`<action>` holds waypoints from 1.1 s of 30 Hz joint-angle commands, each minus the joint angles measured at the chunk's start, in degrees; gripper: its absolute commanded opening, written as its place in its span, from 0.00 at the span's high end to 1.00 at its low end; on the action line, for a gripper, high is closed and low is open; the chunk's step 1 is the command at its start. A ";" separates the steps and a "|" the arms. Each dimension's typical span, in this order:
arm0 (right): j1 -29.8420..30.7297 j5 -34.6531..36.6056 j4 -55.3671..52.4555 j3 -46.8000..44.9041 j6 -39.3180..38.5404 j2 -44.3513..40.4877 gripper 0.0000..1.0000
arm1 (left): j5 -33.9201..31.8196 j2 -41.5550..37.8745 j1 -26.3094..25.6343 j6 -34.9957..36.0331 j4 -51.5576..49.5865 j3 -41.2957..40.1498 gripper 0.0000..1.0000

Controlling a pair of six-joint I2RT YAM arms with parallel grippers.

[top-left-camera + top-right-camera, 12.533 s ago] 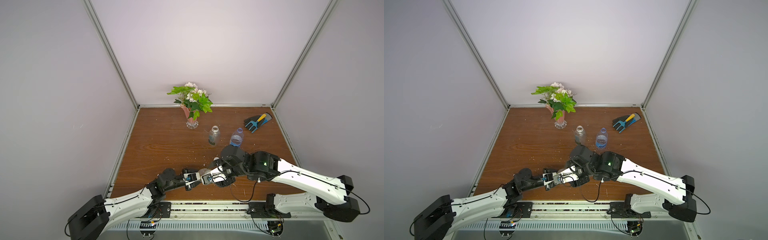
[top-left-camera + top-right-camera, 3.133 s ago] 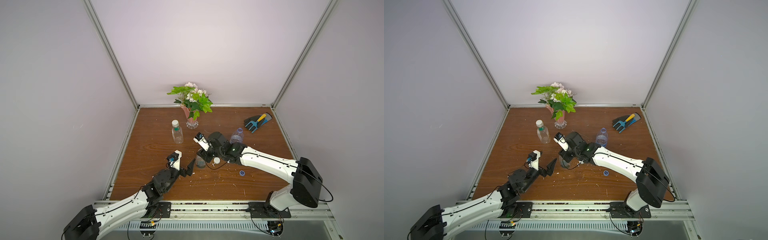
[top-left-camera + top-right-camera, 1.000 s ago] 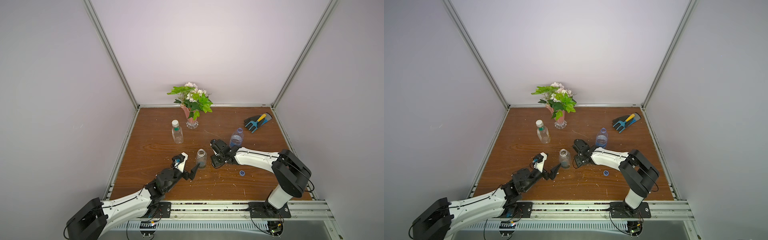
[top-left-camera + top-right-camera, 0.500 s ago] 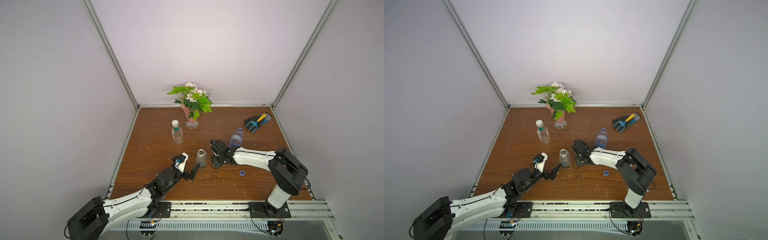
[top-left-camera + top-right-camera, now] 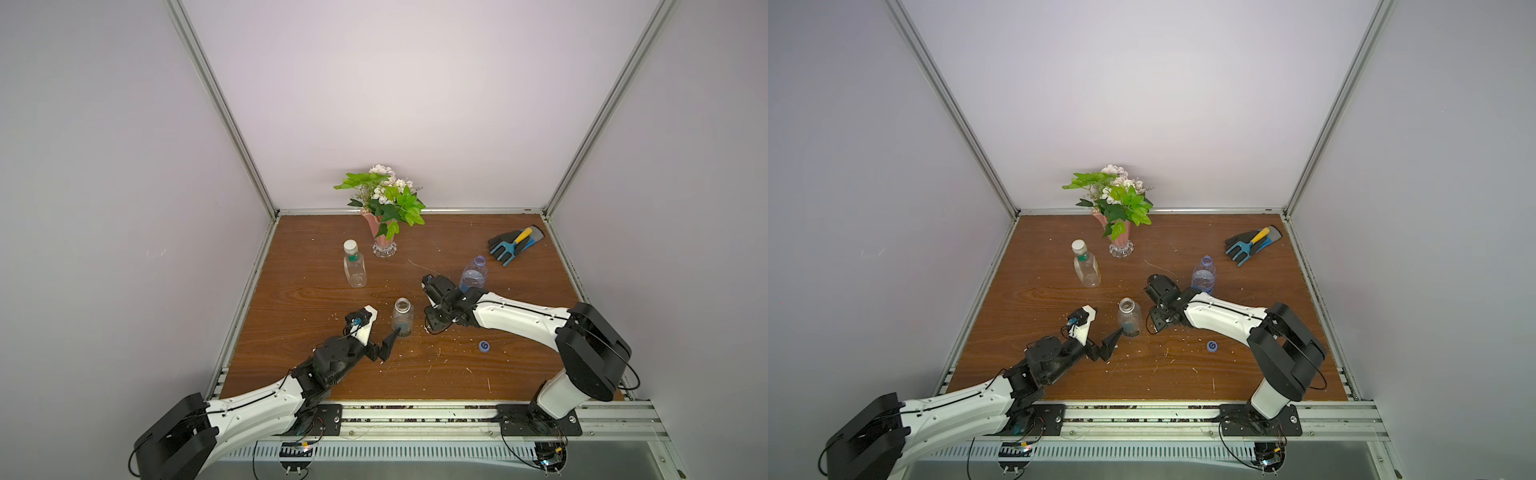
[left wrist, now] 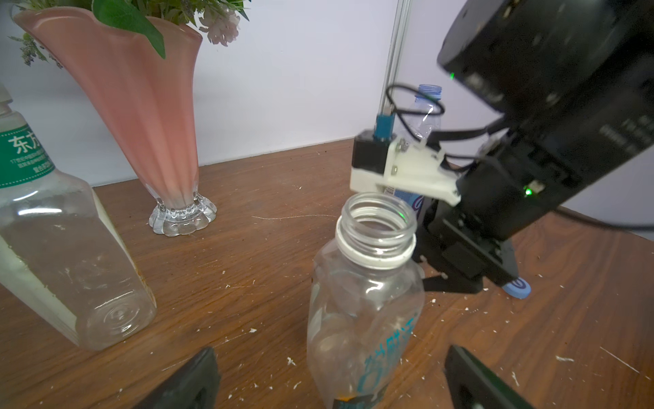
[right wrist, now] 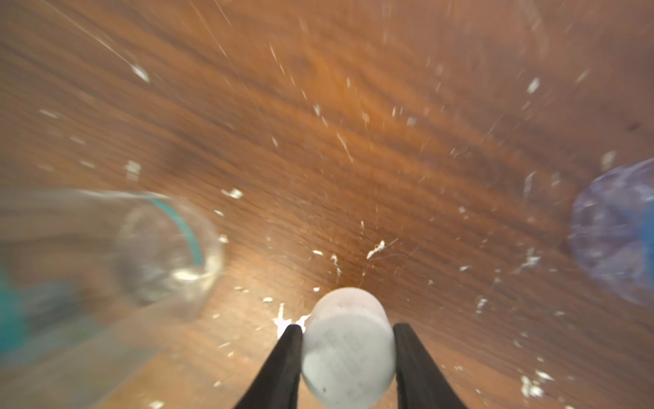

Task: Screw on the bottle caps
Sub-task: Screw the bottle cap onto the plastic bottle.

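The right claw is clamped on a small plain white round plastic screw cap. One black finger presses each side of the cap, low over the brown wooden worktop. In both top views this claw points down just beside a round clear plastic bottle with a dark label, which stands upright with its threaded mouth uncapped.

The left claw is spread wide, its fingers on either side of that bottle's upper body. The left wrist view shows a gap on both sides.

Just behind the right claw stands an uncapped clear plastic bottle with a blue label. A small blue round plastic cap with a white swirl lies flat on the worktop beside the right arm, apart from every bottle.

Towards the back left, a squarish clear plastic bottle with a green neck ring stands upright with a second white screw cap on its neck. It is near a pink fluted vase of green leaves and pale flowers. A dark glove with a yellow-handled blue tool lies in the far right corner.
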 commanded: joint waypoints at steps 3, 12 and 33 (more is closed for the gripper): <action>-0.24 0.71 -4.69 5.52 -2.27 -7.02 0.64 | 1.33 0.23 0.56 0.65 1.57 0.72 0.00; -0.19 -2.49 -10.49 14.39 -5.19 -13.80 0.65 | 2.71 1.48 0.57 1.06 2.44 1.21 0.01; 4.66 -11.39 -16.05 27.27 -7.77 -7.76 0.69 | 3.33 3.44 0.57 1.27 2.55 1.94 0.00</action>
